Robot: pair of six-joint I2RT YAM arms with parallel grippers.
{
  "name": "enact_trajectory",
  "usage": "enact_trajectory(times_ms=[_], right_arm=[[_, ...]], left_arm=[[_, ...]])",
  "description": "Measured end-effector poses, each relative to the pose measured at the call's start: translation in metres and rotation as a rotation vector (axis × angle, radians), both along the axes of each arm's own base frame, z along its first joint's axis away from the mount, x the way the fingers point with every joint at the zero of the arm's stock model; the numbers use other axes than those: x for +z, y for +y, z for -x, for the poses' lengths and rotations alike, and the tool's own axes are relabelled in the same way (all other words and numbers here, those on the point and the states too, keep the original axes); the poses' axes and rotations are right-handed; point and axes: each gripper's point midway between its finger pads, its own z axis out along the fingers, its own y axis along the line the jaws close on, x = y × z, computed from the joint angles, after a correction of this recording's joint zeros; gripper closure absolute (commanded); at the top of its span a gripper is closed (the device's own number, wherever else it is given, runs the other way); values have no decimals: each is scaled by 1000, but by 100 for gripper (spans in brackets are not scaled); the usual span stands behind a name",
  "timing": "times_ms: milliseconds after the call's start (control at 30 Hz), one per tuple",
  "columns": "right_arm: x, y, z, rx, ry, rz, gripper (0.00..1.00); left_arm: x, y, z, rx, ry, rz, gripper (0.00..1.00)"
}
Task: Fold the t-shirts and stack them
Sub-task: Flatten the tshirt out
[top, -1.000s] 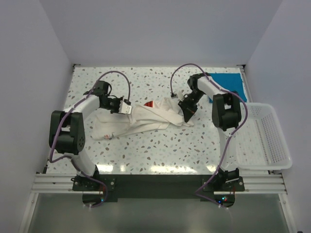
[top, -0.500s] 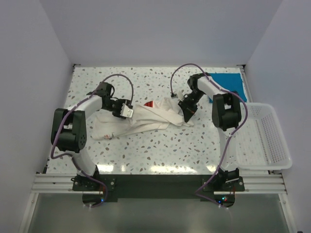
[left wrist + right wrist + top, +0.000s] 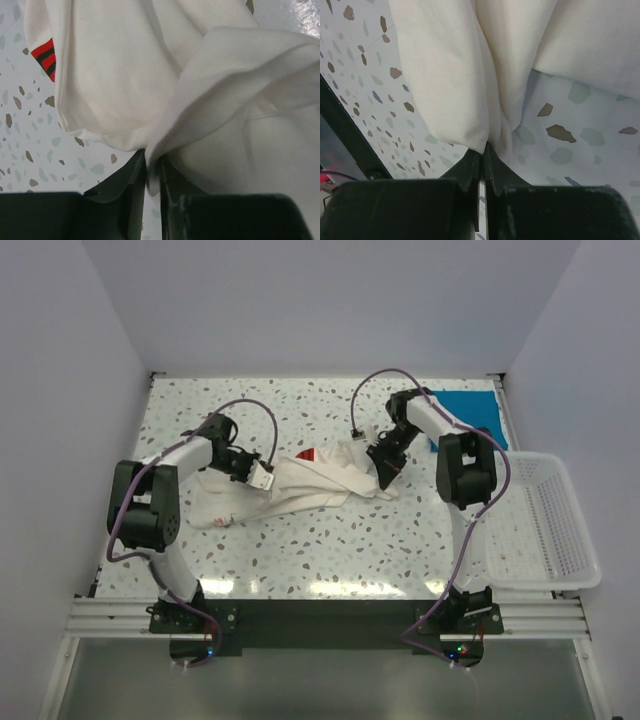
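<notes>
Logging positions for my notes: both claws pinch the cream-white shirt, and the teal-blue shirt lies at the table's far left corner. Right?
No: the teal-blue shirt lies at the far right corner, per the top external view. The left claw and right claw do pinch the cream-white shirt.

We have moved our left gripper (image 3: 266, 478) a little toward 5 o'clock, further onto the cream-white t-shirt (image 3: 320, 480). Its jaws now pinch a fold of the cloth. The left arm's (image 3: 185, 452) big elbow has swung a bit toward 3 o'clock.
</notes>
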Motion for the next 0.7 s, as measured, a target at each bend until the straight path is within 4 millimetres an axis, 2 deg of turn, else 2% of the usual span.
enact_trajectory(times_ms=[67, 233, 300, 333, 400, 433, 600, 700], right_arm=[[3, 0, -5, -5, -14, 4, 95], [16, 7, -31, -33, -86, -4, 91], [20, 11, -45, -53, -116, -9, 81], [20, 12, -50, -65, -123, -9, 67], [18, 13, -57, -86, -127, -3, 55], [16, 12, -58, -100, -123, 7, 52], [11, -13, -53, -191, -84, 101, 53], [22, -35, -50, -286, -106, 140, 55]], left_arm=[[1, 0, -2, 17, 26, 1, 99], [19, 4, -18, 103, 75, 16, 100], [27, 8, -25, 153, 98, 26, 100], [32, 11, -29, 186, 113, 33, 100], [37, 18, -37, 259, 154, 37, 100], [38, 20, -40, 295, 174, 40, 100], [26, 40, -51, 549, 321, 31, 100], [14, 53, -57, 725, 419, 21, 100]])
